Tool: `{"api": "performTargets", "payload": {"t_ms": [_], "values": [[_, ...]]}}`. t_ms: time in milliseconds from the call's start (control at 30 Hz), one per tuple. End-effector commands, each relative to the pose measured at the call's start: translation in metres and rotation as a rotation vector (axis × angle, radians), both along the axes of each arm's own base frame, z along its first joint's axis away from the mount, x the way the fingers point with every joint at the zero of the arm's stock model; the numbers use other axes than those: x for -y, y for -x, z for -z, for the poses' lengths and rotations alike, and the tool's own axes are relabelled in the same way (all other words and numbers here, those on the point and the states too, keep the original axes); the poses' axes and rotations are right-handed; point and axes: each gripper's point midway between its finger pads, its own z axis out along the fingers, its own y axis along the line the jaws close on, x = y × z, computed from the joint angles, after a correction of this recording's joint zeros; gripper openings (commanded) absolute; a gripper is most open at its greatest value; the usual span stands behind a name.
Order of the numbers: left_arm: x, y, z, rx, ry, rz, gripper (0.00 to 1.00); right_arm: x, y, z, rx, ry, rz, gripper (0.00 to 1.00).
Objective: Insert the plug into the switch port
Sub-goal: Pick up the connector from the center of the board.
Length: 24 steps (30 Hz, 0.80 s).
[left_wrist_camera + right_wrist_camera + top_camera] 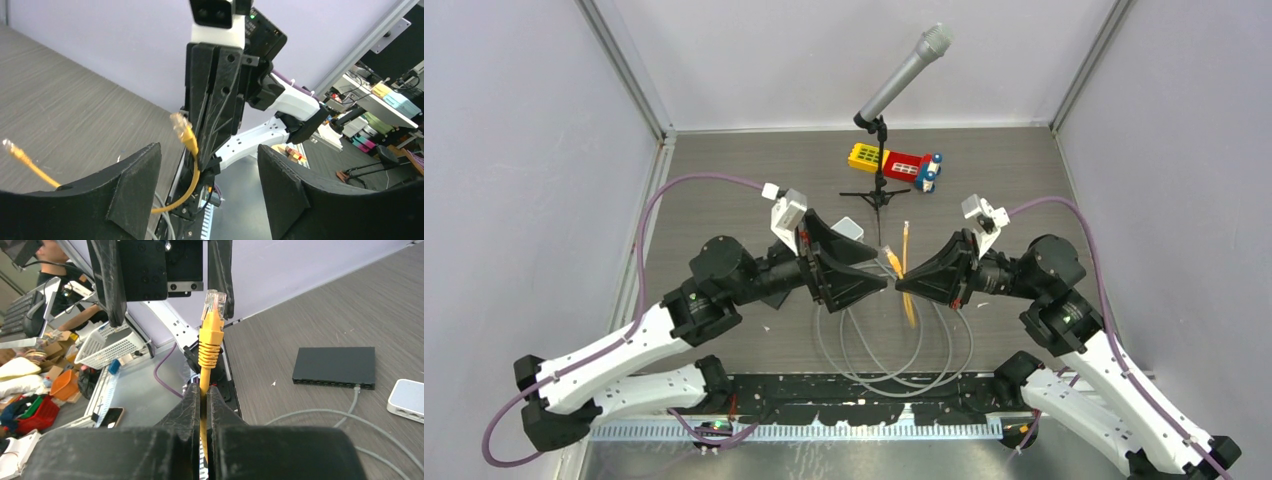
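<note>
Pinching the cable (191,182) with our right gripper (203,396), we hold the plug (213,302) up; our left gripper (209,160), fingers apart, can grab it.

Both arms reach in from the near edge, elbows bowed outward and wrists turned to face each other. The left end effector (886,270) points toward 3 o'clock, its fingers spread wide. The right end effector (902,284) points toward 9 o'clock, its fingers pressed together on the cable (210,340). The tips look almost touching, though the top view leaves that uncertain.
</note>
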Motion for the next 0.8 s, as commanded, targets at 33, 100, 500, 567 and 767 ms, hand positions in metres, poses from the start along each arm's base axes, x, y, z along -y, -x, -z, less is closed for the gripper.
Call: {"api": "performTargets", "payload": {"t_ms": [33,100,500,567,767], "values": [[-0.001,0.008,-0.045,0.068,0.126,0.039,0.67,-0.002,0.014,-0.016,0.051,-0.045,-0.078,0.0],[0.002,0.008,-0.047,0.066,0.126,0.049,0.63,-0.002,0.016,-0.015,0.046,-0.042,-0.084,0.0],[0.019,-0.001,-0.036,0.023,0.09,0.055,0.52,-0.001,0.022,-0.014,0.05,-0.041,-0.107,0.0],[0.022,0.001,-0.035,0.019,0.088,0.071,0.45,-0.002,0.02,-0.012,0.043,-0.037,-0.108,0.0],[0.03,0.003,-0.03,-0.005,0.072,0.105,0.18,-0.003,0.017,-0.008,0.043,-0.028,-0.094,0.01]]}}
